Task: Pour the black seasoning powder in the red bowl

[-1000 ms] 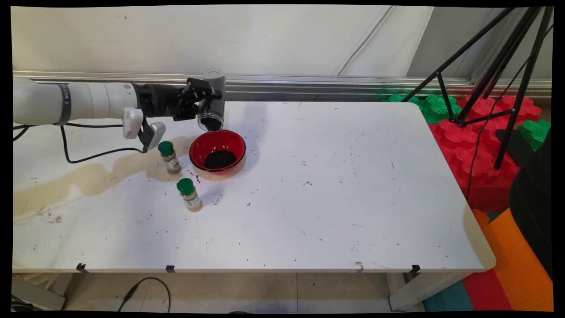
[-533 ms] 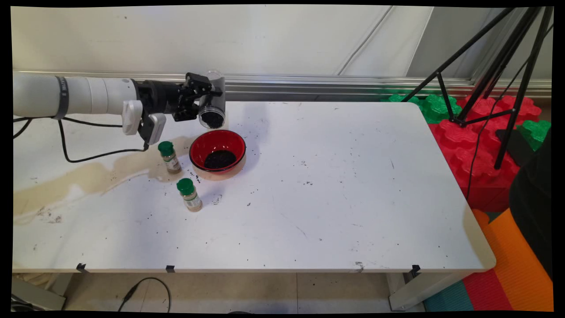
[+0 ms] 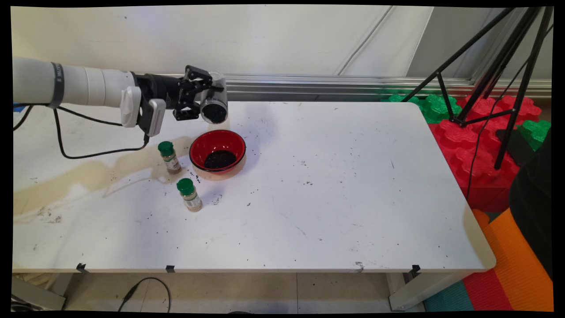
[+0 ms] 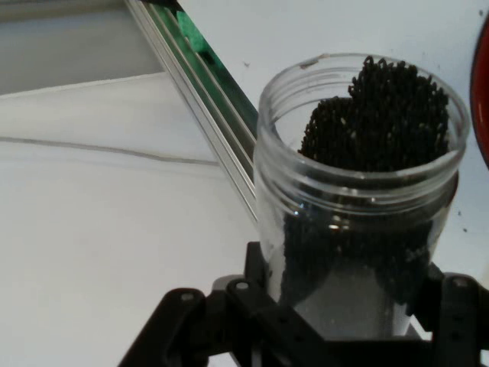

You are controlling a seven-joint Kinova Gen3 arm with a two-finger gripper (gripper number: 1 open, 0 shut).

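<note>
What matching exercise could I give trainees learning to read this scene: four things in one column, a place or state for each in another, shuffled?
Things:
1. clear jar
2. red bowl
3. spice bottle by the bowl
4. nearer spice bottle

Places or states:
A. stands alone, nearest the table's front edge
B. held tipped in the tool, dark grains at its mouth
C. on the table, dark grains inside
D. upright just left of the bowl

Pairs: 1-B, 2-C, 3-D, 4-A
</note>
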